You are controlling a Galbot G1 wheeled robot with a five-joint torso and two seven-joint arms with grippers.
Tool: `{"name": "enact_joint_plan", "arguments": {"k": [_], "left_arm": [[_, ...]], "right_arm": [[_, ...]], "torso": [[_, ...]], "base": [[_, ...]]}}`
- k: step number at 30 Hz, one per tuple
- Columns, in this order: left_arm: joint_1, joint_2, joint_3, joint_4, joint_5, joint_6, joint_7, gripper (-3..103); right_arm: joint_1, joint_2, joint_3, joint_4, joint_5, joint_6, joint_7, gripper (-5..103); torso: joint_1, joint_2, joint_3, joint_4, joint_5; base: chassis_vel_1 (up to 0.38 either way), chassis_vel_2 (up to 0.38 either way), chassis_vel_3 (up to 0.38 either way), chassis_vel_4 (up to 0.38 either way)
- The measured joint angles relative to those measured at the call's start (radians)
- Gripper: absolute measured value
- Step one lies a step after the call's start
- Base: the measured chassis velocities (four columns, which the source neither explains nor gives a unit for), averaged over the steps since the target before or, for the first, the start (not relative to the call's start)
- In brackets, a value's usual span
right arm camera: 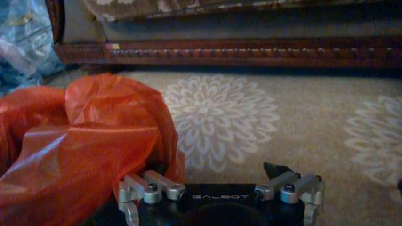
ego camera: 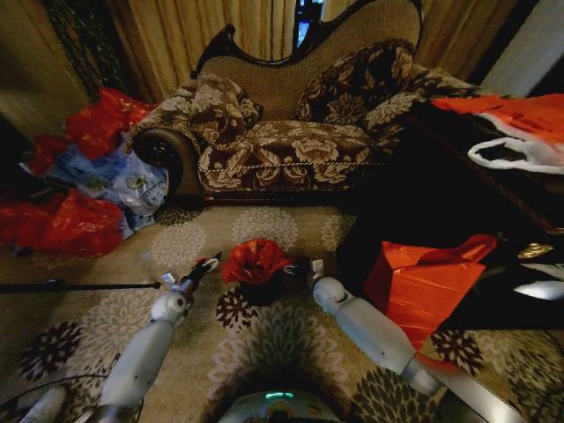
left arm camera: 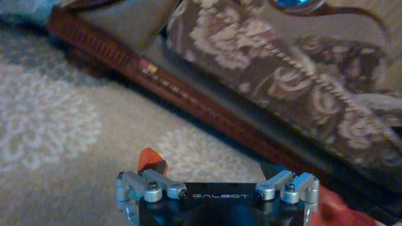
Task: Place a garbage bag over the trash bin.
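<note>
On the floral carpet (ego camera: 291,344) before the sofa (ego camera: 291,132), the garbage bag (ego camera: 255,260) bunched atop the trash bin (ego camera: 263,291) looks light, limp and slippery, best pinched at its rim folds; both the left end effector (ego camera: 210,263) and the right end effector (ego camera: 308,266) flank it with fingers spread open.

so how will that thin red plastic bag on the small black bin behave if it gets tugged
The thin crinkly red plastic bag looks bunched and creased, so probably floppy and very light. Its shiny film may slip. The small black bin under it could tip if it is pulled sideways.
</note>
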Motion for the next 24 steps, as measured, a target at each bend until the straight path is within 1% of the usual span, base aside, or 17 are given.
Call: {"name": "enact_joint_plan", "arguments": {"k": [2, 4, 5, 6, 8, 9, 10, 12, 15, 17, 18, 20, 23, 24], "left_arm": [[0.035, 0.014, -0.023, -0.045, 0.003, 0.009, 0.019, 100], [0.039, 0.016, -0.027, -0.053, 0.007, 0.010, 0.022, 100], [0.040, 0.017, -0.030, -0.059, 0.010, 0.012, 0.022, 100], [0.040, 0.017, -0.030, -0.059, 0.010, 0.012, 0.022, 100], [0.030, 0.010, -0.027, -0.058, 0.019, 0.015, 0.017, 100], [0.030, 0.010, -0.027, -0.058, 0.019, 0.015, 0.017, 100], [0.027, 0.005, -0.022, -0.056, 0.024, 0.015, 0.013, 100], [0.027, -0.002, -0.012, -0.056, 0.031, 0.017, 0.009, 100], [0.027, -0.008, -0.005, -0.060, 0.036, 0.019, 0.006, 100], [0.027, -0.010, -0.004, -0.062, 0.037, 0.021, 0.004, 100], [0.025, -0.015, -0.004, -0.064, 0.041, 0.023, 0.001, 100], [0.025, -0.016, -0.006, -0.066, 0.045, 0.023, -0.002, 100], [0.043, -0.015, -0.024, -0.086, 0.048, 0.029, -0.002, 100], [0.043, -0.015, -0.024, -0.086, 0.048, 0.029, -0.002, 100]], "right_arm": [[0.000, -0.013, 0.005, 0.020, -0.003, -0.008, 0.003, 100], [0.000, -0.022, 0.005, 0.031, 0.003, -0.013, 0.006, 100], [-0.005, -0.038, 0.006, 0.052, 0.017, -0.023, 0.013, 100], [-0.005, -0.038, 0.006, 0.052, 0.017, -0.023, 0.013, 100], [-0.019, -0.060, 0.017, 0.103, 0.078, -0.040, 0.030, 100], [-0.019, -0.060, 0.017, 0.103, 0.078, -0.040, 0.030, 100], [-0.027, -0.067, 0.028, 0.128, 0.125, -0.050, 0.039, 100], [-0.040, -0.075, 0.050, 0.156, 0.180, -0.062, 0.050, 100], [-0.054, -0.086, 0.077, 0.176, 0.206, -0.064, 0.051, 100], [-0.061, -0.092, 0.088, 0.184, 0.212, -0.064, 0.049, 100], [-0.076, -0.105, 0.108, 0.208, 0.225, -0.063, 0.047, 100], [-0.087, -0.115, 0.117, 0.224, 0.218, -0.062, 0.046, 100], [-0.123, -0.141, 0.144, 0.256, 0.168, -0.050, 0.031, 100], [-0.123, -0.141, 0.144, 0.256, 0.168, -0.050, 0.031, 100]], "torso": [[0.000, 0.000, 0.000, 0.0001, 0.0000], [0.000, 0.000, 0.000, 0.0001, 0.0000], [0.000, 0.000, 0.000, -0.0004, -0.0004], [0.000, 0.000, 0.000, -0.0004, -0.0004], [0.000, 0.000, 0.000, -0.0007, -0.0001], [0.000, 0.000, 0.000, -0.0007, -0.0001], [0.000, 0.000, 0.000, -0.0006, -0.0001], [0.000, 0.000, 0.000, -0.0005, -0.0004], [0.000, 0.000, 0.000, -0.0004, -0.0001], [0.000, 0.000, 0.000, -0.0005, -0.0002], [0.000, 0.000, 0.000, -0.0006, -0.0001], [0.000, 0.000, 0.000, -0.0006, -0.0001], [0.000, 0.000, 0.000, -0.0006, -0.0002], [0.000, 0.000, 0.000, -0.0006, -0.0002]], "base": [[0.000, 0.000, 0.000, 0.000], [0.000, 0.000, 0.000, 0.000], [0.000, 0.000, 0.000, 0.000], [0.000, 0.000, 0.000, 0.000], [0.000, 0.000, 0.000, 0.000], [0.000, 0.000, 0.000, 0.000], [0.000, 0.000, 0.000, 0.000], [0.000, 0.000, 0.000, 0.000], [0.000, 0.000, 0.000, 0.000], [0.000, 0.000, 0.000, 0.000], [0.000, 0.000, 0.000, 0.000], [0.000, 0.000, 0.000, 0.000], [0.000, 0.000, 0.000, 0.000], [0.000, 0.000, 0.000, 0.000]]}}
